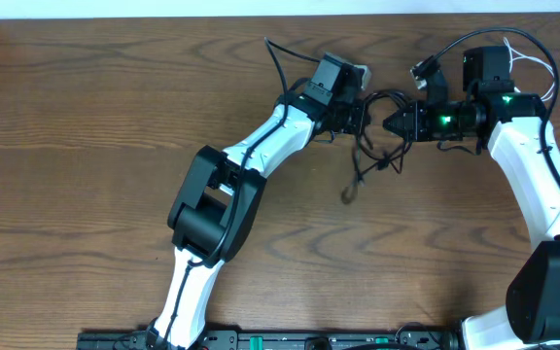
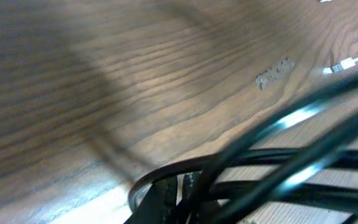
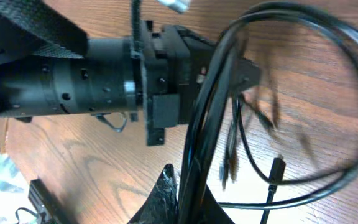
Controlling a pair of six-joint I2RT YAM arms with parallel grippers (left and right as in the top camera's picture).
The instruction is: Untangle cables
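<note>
Firstly, right gripper: fingers closed on the black cable, which rises out of the fingertips as a doubled strand in the right wrist view. Overhead, this gripper points left, towards the other arm.

Left gripper: points right, facing the right gripper at close range. Black strands cross just in front of its fingers in the left wrist view, but the picture is blurred; whether it grasps or is released cannot be told.

Black cable, continued: held above the table between the two grippers. It makes a wide loop around the left gripper's nose in the right wrist view, with a loose tangle below. One end hangs down to a small plug near the tabletop.

White cable: a small white plug and a thin cord, lying on the wood at the far right of the left wrist view, apart from the black strands.

Table: dark wood grain.
</note>
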